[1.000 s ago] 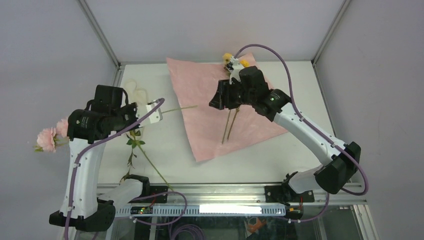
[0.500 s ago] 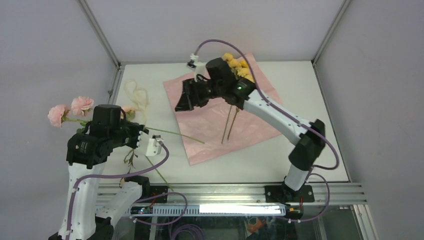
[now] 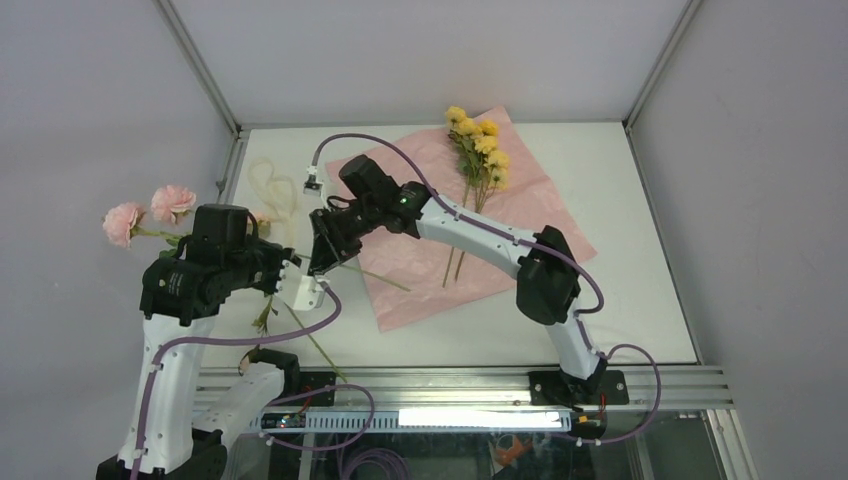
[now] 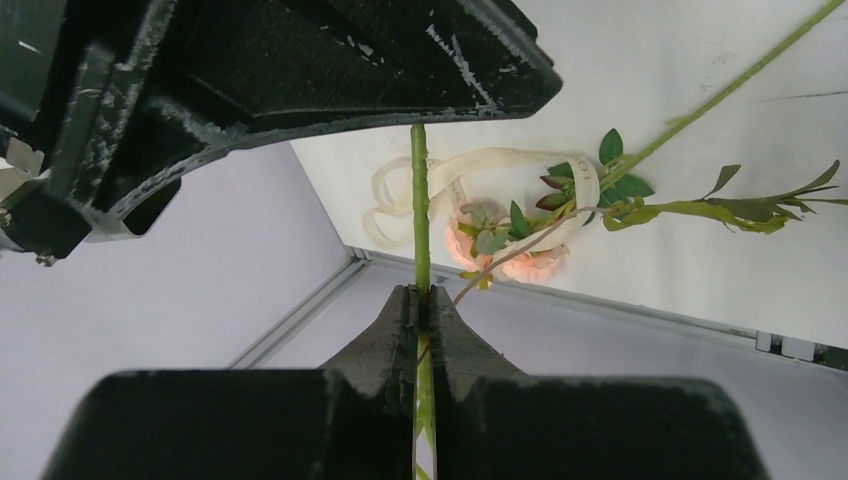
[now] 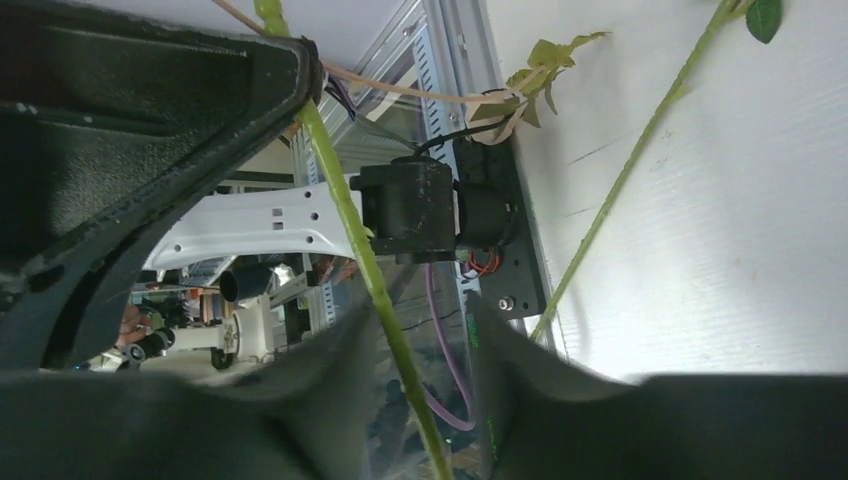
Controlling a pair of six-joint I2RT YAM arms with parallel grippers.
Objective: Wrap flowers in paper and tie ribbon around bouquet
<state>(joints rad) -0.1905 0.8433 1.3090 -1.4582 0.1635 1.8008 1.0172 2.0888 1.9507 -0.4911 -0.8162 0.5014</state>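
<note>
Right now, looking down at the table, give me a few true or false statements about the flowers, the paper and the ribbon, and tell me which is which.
1. The left gripper has its jaws shut on a pink flower's stem. True.
2. The yellow flowers lie on the paper. True.
3. The ribbon is tied round the yellow flowers. False: it lies loose on the table, left of the paper.
4. The paper is rolled into a cone. False: it lies spread flat, pink side up.
5. The right gripper hovers over the yellow flowers. False: it is at the stem that the left gripper holds, jaws open round it.
</note>
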